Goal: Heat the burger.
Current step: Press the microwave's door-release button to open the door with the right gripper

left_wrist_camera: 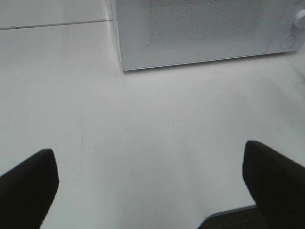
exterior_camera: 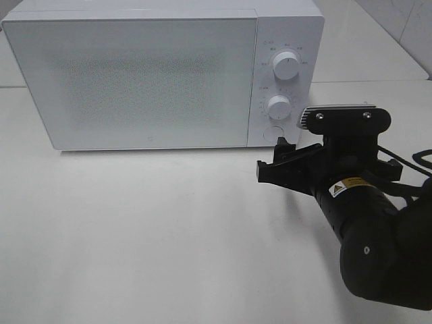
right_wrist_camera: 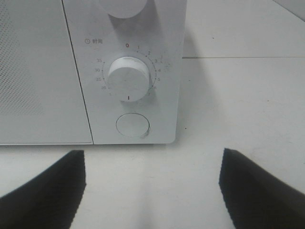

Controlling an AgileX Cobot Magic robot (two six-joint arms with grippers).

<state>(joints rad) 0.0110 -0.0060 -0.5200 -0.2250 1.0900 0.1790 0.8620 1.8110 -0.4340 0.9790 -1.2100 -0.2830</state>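
The right claw (right_wrist_camera: 152, 188), spread and empty, faces the microwave's (exterior_camera: 287, 27) round button (right_wrist_camera: 132, 125). No burger in sight, door (exterior_camera: 135, 74) shut; I'd guess opening comes next, needing a square push there.

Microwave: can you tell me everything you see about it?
The microwave is a white, smooth-looking box standing upright on the white table. Its wide door, with a speckled window, is shut. A panel beside the door holds an upper knob and a lower knob, both round and white, with a round button below. The open right gripper faces that panel without touching.
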